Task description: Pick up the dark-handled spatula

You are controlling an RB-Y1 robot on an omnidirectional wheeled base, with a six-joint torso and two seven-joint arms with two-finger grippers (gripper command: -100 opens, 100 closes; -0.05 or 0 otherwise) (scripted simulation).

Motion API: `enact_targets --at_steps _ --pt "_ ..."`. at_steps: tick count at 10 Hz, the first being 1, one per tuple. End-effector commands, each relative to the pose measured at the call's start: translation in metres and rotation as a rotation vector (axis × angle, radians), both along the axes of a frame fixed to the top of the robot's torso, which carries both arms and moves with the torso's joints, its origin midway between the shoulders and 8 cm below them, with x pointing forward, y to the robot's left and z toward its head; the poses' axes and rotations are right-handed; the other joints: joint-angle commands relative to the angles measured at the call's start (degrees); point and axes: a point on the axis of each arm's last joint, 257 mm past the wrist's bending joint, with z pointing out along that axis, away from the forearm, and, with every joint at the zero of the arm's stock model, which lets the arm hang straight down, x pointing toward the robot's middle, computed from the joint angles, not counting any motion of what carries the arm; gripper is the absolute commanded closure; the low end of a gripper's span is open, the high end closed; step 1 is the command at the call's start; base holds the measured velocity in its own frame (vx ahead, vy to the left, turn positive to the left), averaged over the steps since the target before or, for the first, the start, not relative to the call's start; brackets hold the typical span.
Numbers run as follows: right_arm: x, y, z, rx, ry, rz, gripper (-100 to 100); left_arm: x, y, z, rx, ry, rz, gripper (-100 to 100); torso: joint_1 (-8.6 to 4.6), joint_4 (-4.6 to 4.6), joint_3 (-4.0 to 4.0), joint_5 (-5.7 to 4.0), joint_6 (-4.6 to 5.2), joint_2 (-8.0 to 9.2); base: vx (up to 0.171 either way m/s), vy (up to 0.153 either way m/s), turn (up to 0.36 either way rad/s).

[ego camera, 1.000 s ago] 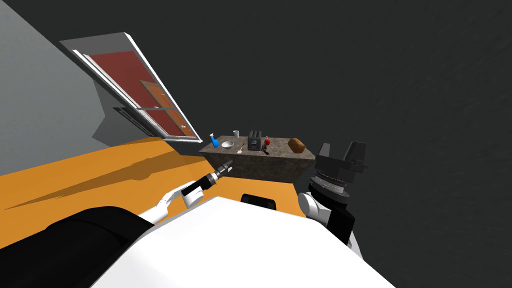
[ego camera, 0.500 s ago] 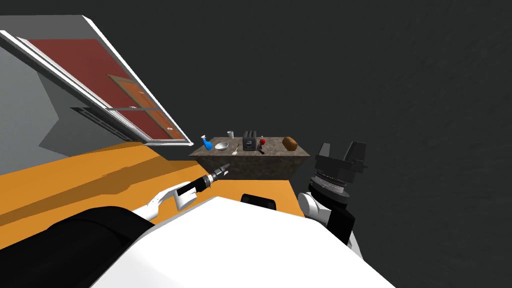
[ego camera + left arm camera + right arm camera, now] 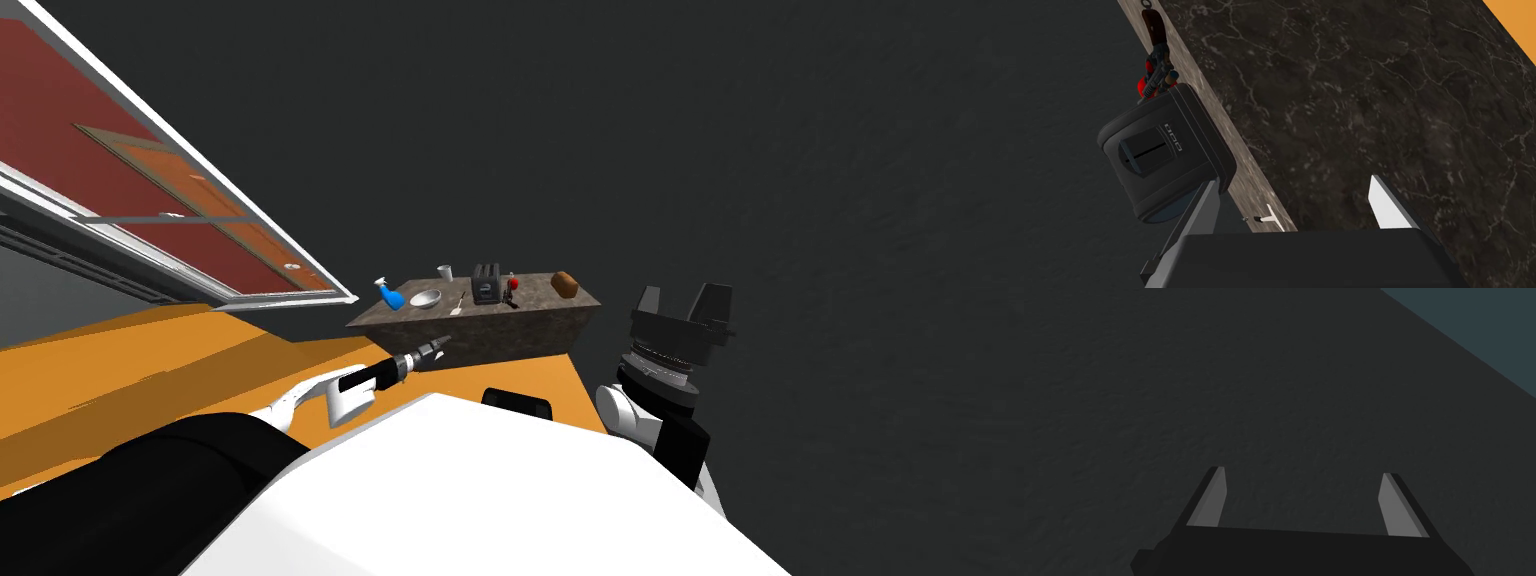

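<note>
The spatula (image 3: 458, 304) is a slim pale utensil lying on the stone counter top (image 3: 535, 296) between a bowl (image 3: 425, 298) and a black toaster (image 3: 486, 285). In the left wrist view only its pale blade (image 3: 1272, 218) and a small dark end show, just above the gripper's body and beside the toaster (image 3: 1166, 155). My left gripper (image 3: 440, 343) hangs in front of the counter's near face, short of the top, with its fingers open (image 3: 1294, 207) and nothing between them. My right gripper (image 3: 683, 310) is raised at my right side, open (image 3: 1304, 500) and empty.
On the same counter stand a blue spray bottle (image 3: 390, 295), a white cup (image 3: 445, 271), a red object with a dark tool beside it (image 3: 512, 288) and a brown loaf (image 3: 565, 284). Orange floor (image 3: 200, 350) lies at the left, under a white-framed window (image 3: 200, 230).
The whole head view has swung: counter and window have slid left, so I have turned. My left arm has lowered slightly and drifted left with it. The right arm holds its pose.
</note>
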Motion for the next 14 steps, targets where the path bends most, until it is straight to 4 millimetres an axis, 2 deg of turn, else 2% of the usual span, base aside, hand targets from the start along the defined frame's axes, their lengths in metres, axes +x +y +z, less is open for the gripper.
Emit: enact_targets --at_steps 1,2,3,4,5,6,7,8,9,10,11,12,13,14 --pt "0.000 0.000 0.000 0.000 0.000 0.000 0 -0.010 0.012 -0.004 0.041 0.041 -0.008 -100 0.00 0.00 0.00 0.00 0.00 0.00 0.035 0.002 -0.182" --pt "0.000 0.000 0.000 0.000 0.000 0.000 0 -0.025 0.030 -0.015 0.067 0.103 0.014 -100 -0.01 0.00 0.00 -0.01 -0.04 0.01 0.038 -0.006 -0.329" --pt "0.000 0.000 0.000 0.000 0.000 0.000 0 -0.024 0.035 -0.012 0.090 0.108 0.000 -100 -0.03 0.00 -0.01 -0.01 0.01 -0.01 0.031 0.004 -0.152" --pt "0.000 0.000 0.000 0.000 0.000 0.000 0 -0.039 0.054 -0.021 0.124 0.168 0.018 -100 -0.02 0.01 0.01 -0.01 -0.06 0.02 0.044 0.006 -0.297" --pt "0.000 0.000 0.000 0.000 0.000 0.000 0 -0.038 0.058 -0.019 0.139 0.171 0.008 -100 -0.01 0.00 -0.01 -0.01 -0.01 -0.01 0.036 0.016 -0.143" --pt "0.000 0.000 0.000 0.000 0.000 0.000 0 -0.053 0.077 -0.025 0.175 0.227 0.026 -100 0.01 0.00 0.00 0.01 -0.06 0.00 0.041 0.007 -0.235" --pt "0.000 0.000 0.000 0.000 0.000 0.000 0 -0.052 0.080 -0.023 0.190 0.230 0.016 -100 0.00 0.00 -0.01 0.00 -0.02 -0.02 0.035 0.008 -0.169" --pt "0.000 0.000 0.000 0.000 0.000 0.000 0 -0.067 0.098 -0.028 0.223 0.282 0.034 -100 -0.01 0.00 0.00 0.01 -0.06 0.00 0.045 0.007 -0.301" --pt "0.000 0.000 0.000 0.000 0.000 0.000 0 -0.065 0.102 -0.025 0.240 0.285 0.023 -100 0.00 -0.01 -0.02 0.00 -0.02 -0.03 0.035 0.015 -0.161" --pt "0.000 0.000 0.000 0.000 0.000 0.000 0 -0.079 0.119 -0.030 0.271 0.334 0.041 -100 0.00 0.00 0.00 0.01 -0.07 0.00 0.032 0.010 -0.269" --pt "0.000 0.000 0.000 0.000 0.000 0.000 0 -0.078 0.123 -0.026 0.290 0.337 0.029 -100 -0.01 0.00 0.00 0.00 -0.02 0.00 0.031 0.016 -0.148" --pt "0.000 0.000 0.000 0.000 0.000 0.000 0 -0.091 0.139 -0.029 0.322 0.383 0.045 -100 -0.01 0.01 0.01 0.00 -0.08 0.02 0.038 0.013 -0.259" --pt "0.000 0.000 0.000 0.000 0.000 0.000 0 -0.089 0.143 -0.025 0.340 0.386 0.033 -100 -0.01 0.00 -0.01 0.00 -0.02 -0.02 0.028 0.022 -0.151" --pt "0.000 0.000 0.000 0.000 0.000 0.000 0 -0.102 0.159 -0.026 0.375 0.430 0.044 -100 0.00 0.01 0.01 0.01 -0.09 0.02 0.030 0.020 -0.195"
